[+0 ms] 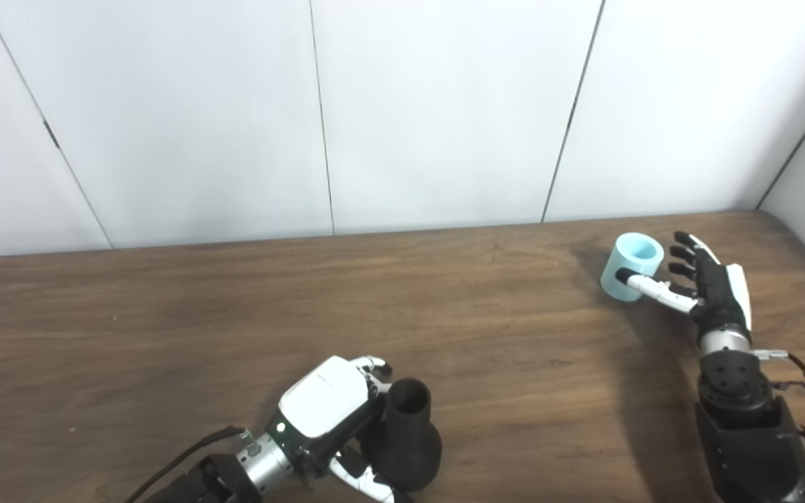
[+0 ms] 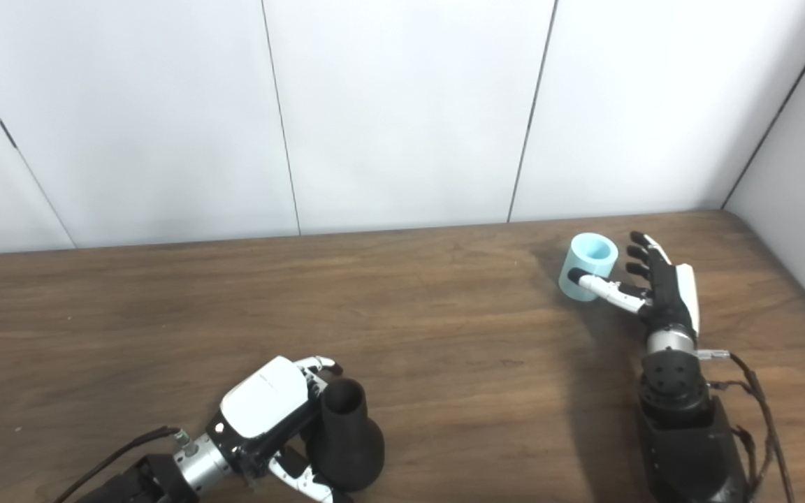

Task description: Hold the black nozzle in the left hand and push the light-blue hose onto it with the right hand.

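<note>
Left eye view: left hand (image 1: 329,412) wraps the upright black nozzle (image 1: 406,436), steadying it, while right hand (image 1: 706,290), fingers spread, reaches the light-blue hose (image 1: 632,265), ungrasped.

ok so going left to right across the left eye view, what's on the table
left hand → black nozzle, standing upright with the hand's fingers around it → bare stretch of table → light-blue hose, its open end up → right hand, its thumb lying across the hose's near side
</note>
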Controlling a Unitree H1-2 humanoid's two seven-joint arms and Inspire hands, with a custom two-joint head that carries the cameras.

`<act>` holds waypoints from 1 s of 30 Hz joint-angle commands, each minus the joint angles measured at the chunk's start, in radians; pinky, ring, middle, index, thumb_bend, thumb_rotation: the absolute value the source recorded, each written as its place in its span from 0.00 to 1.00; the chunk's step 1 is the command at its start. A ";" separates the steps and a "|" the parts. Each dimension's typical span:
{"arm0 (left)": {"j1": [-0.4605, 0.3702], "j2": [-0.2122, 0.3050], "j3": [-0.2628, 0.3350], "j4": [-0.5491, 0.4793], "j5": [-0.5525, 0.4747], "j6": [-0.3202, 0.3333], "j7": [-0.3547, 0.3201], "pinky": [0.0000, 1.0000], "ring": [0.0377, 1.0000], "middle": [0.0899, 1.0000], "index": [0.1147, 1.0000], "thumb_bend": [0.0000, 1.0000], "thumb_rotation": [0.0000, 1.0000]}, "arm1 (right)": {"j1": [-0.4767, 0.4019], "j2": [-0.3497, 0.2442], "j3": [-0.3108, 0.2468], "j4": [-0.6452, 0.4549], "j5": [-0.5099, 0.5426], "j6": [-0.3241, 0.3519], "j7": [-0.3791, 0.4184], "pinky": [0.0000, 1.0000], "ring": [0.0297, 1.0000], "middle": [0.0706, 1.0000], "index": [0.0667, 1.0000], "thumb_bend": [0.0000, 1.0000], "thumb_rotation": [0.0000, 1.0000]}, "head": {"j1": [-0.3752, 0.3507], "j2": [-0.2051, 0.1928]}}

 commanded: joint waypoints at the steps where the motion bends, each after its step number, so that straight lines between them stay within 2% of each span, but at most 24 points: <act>1: 0.080 -0.005 -0.082 0.021 0.053 -0.033 -0.145 0.77 0.51 0.42 0.43 0.52 0.00 | -0.048 -0.019 0.025 -0.004 -0.025 -0.052 -0.006 0.70 0.80 0.83 0.83 1.00 0.31 | 0.001 0.001; 6: 0.081 -0.002 -0.080 0.029 0.050 -0.038 -0.138 0.78 0.51 0.42 0.43 0.52 0.00 | -0.061 -0.028 0.071 0.017 -0.085 -0.042 -0.024 0.67 0.77 0.80 0.81 1.00 0.34 | -0.003 0.000; 9: 0.079 0.003 -0.081 0.039 0.055 -0.040 -0.136 0.78 0.52 0.43 0.41 0.52 0.00 | -0.069 -0.020 0.068 0.033 -0.055 -0.068 -0.011 0.69 0.79 0.82 0.83 0.99 0.28 | -0.003 0.000; 12: 0.077 0.006 -0.082 0.050 0.067 -0.044 -0.123 0.78 0.51 0.42 0.43 0.52 0.00 | -0.081 -0.022 0.077 0.053 -0.055 -0.068 -0.007 0.72 0.81 0.83 0.84 0.99 0.27 | 0.005 -0.001; 16: 0.080 0.006 -0.081 0.062 0.072 -0.052 -0.103 0.78 0.51 0.42 0.43 0.52 0.00 | -0.095 -0.028 0.092 0.078 -0.068 -0.077 -0.011 0.69 0.78 0.81 0.83 1.00 0.30 | 0.008 0.000; 22: 0.086 0.009 -0.080 0.048 0.061 -0.042 -0.125 0.79 0.51 0.42 0.43 0.52 0.00 | -0.110 -0.023 0.098 0.098 -0.083 -0.074 -0.037 0.66 0.74 0.76 0.78 0.99 0.28 | 0.008 0.001; 26: 0.088 0.010 -0.079 0.041 0.061 -0.041 -0.126 0.78 0.51 0.43 0.43 0.52 0.00 | -0.113 -0.013 0.086 0.101 -0.077 -0.070 -0.059 0.64 0.70 0.71 0.73 0.92 0.19 | 0.007 0.002; 30: 0.088 0.012 -0.079 0.038 0.061 -0.039 -0.132 0.79 0.52 0.42 0.43 0.52 0.00 | -0.114 0.008 0.067 0.097 -0.081 -0.062 -0.108 0.54 0.61 0.61 0.63 0.86 0.03 | 0.006 0.003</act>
